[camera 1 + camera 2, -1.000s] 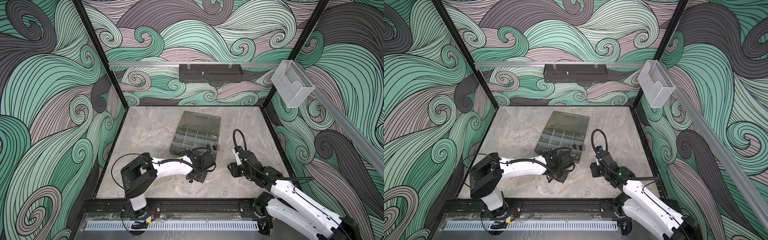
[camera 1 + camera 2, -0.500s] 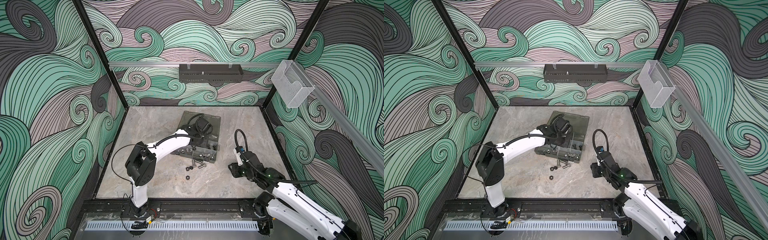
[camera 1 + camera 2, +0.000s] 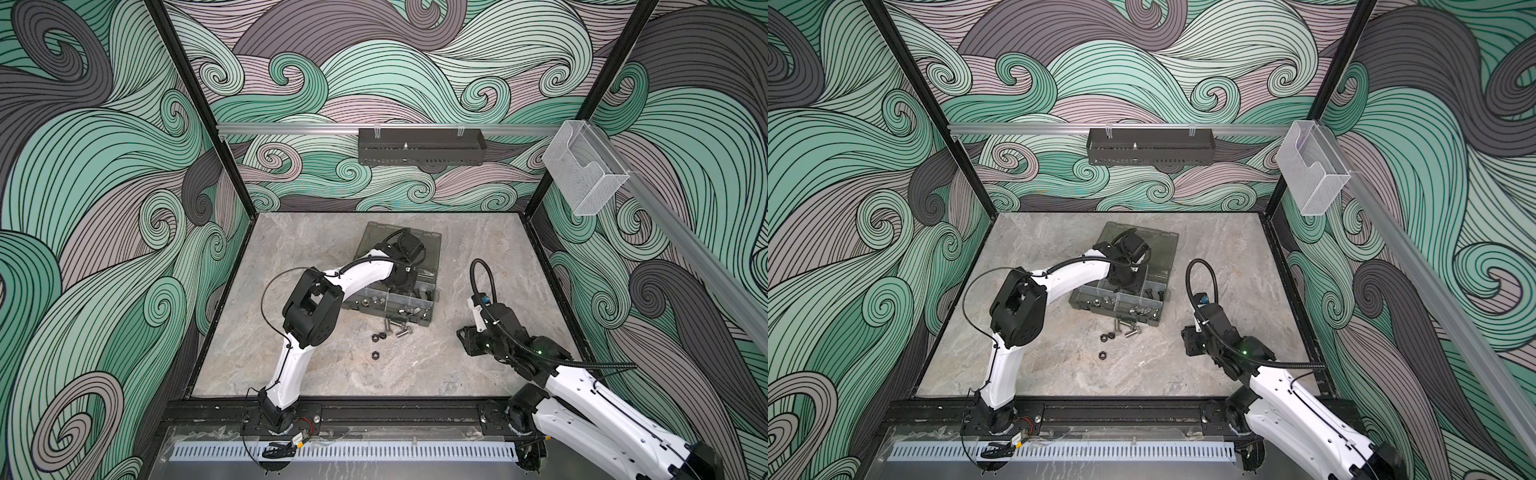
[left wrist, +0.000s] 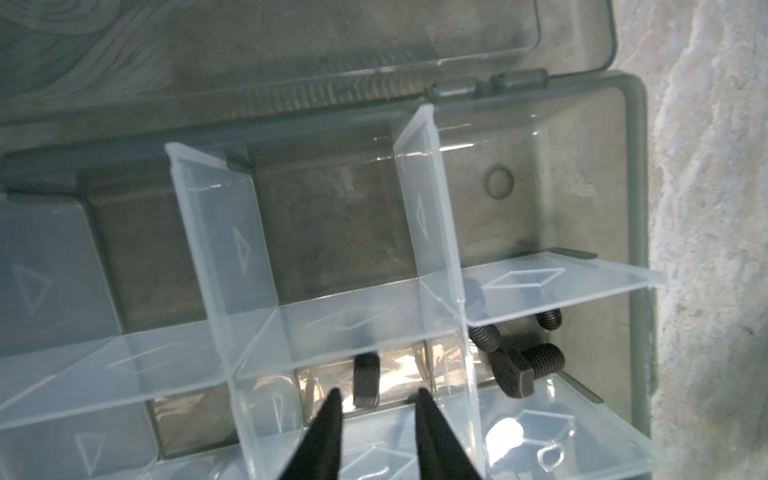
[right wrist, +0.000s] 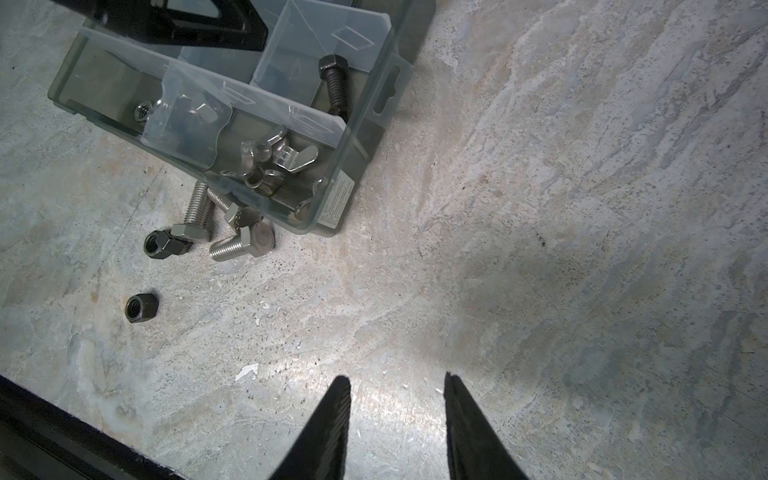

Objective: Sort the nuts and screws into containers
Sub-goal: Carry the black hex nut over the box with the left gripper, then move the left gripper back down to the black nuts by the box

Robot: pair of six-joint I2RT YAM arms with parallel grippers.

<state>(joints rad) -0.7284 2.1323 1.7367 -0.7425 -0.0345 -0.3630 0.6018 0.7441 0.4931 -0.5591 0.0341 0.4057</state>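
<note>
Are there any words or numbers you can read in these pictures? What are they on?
No word or number here can be read.
White sticker on the corner of the smoky grey organiser case: tiny printed lines, too small to read.
Clear dividers inside the case: only moulded triangle and diamond outlines, no letters.
Nothing else shows any writing.

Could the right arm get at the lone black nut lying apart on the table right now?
Probably yes. The lone black nut sits on bare table, nothing over it; the right gripper is open and empty, and the left gripper is over the organiser case.
</note>
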